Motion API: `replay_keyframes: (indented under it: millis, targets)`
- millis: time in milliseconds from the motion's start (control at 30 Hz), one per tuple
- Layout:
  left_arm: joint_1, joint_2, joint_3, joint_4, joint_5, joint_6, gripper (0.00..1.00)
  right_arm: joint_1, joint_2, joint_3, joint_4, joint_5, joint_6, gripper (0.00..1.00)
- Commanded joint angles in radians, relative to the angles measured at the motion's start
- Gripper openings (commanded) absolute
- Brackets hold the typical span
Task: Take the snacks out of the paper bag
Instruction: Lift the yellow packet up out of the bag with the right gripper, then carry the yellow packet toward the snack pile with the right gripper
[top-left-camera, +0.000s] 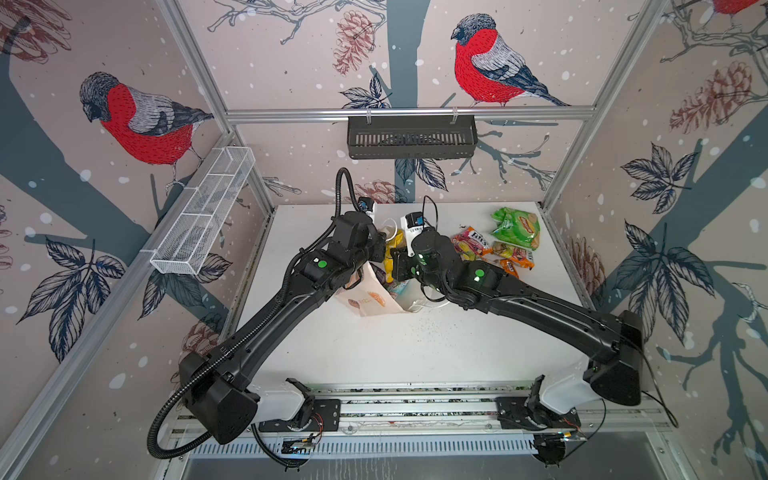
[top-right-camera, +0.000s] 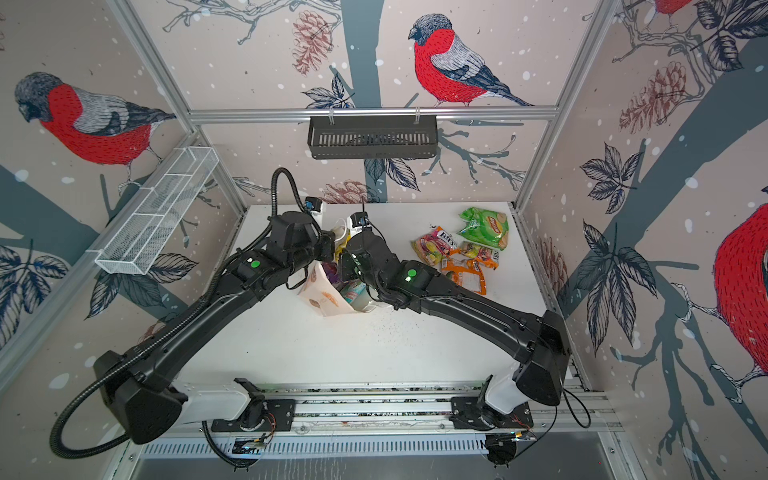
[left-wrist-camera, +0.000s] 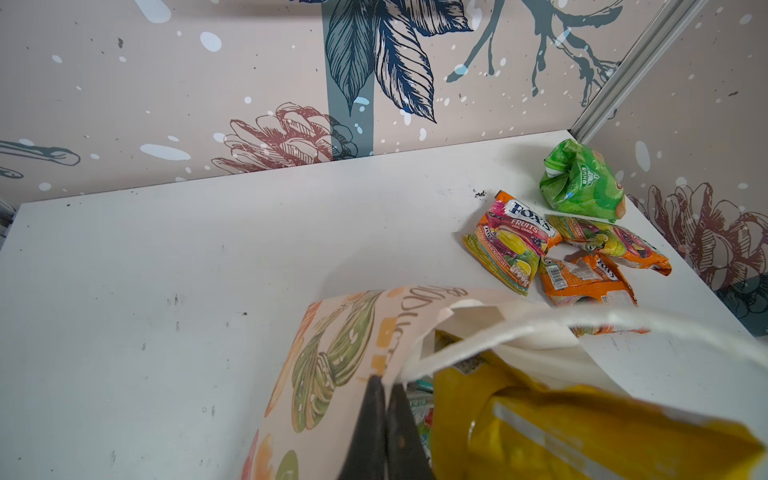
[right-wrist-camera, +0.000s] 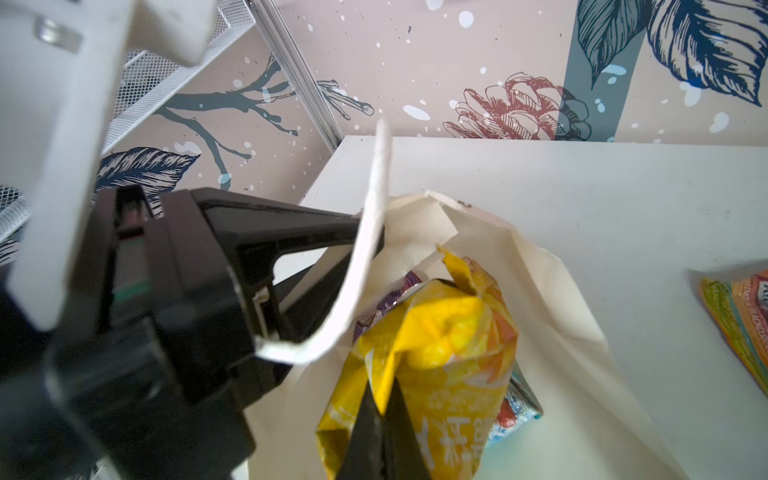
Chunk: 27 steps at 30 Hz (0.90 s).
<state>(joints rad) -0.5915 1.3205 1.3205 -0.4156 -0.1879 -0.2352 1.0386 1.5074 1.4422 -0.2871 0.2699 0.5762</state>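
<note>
The white table (top-left-camera: 374, 353) fills the floor of the booth; I'll call its far edge twelve o'clock. Two black arms come in from the rail at six o'clock and meet just past the middle.

Between them stands the paper bag (top-left-camera: 368, 301), cream with orange-brown prints, near the table's centre with its mouth open. The left pincer (left-wrist-camera: 385, 384) is clamped on the bag's rim, and a white cord handle (right-wrist-camera: 374, 199) arcs up beside it.

The green packet (top-left-camera: 515, 226) lies crumpled towards one o'clock, close to the far right corner and well apart from the bag.

The yellow packet (right-wrist-camera: 440, 345) sticks up out of the bag's mouth, and the right pincer (right-wrist-camera: 382, 399) is closed on its crinkled skin.

At about two o'clock, a fruit-sweet packet (top-left-camera: 469, 245) and two orange packets (top-left-camera: 513, 257) lie together just below the green one, their edges touching or overlapping.

Down inside the bag a purple packet (right-wrist-camera: 390, 299) shows behind the yellow one, and a teal packet (right-wrist-camera: 519, 411) beneath it.
</note>
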Motion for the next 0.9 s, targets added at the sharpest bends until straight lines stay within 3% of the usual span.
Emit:
replay_keyframes:
  millis: [0,233,567,867]
  targets:
    - [0.011,0.009,0.034,0.026,-0.009,0.028,0.00,-0.005,-0.029,-0.002,0.001,0.027,-0.008,0.00]
    - [0.053,0.017,0.009,0.053,0.056,0.022,0.00,-0.011,-0.091,-0.003,-0.014,0.037,-0.003,0.00]
    - [0.128,-0.020,-0.125,0.154,0.133,0.010,0.00,-0.117,-0.167,-0.034,0.015,-0.070,-0.007,0.00]
    - [0.137,-0.053,-0.162,0.173,0.068,0.036,0.00,-0.210,-0.230,-0.026,0.032,-0.118,-0.029,0.00]
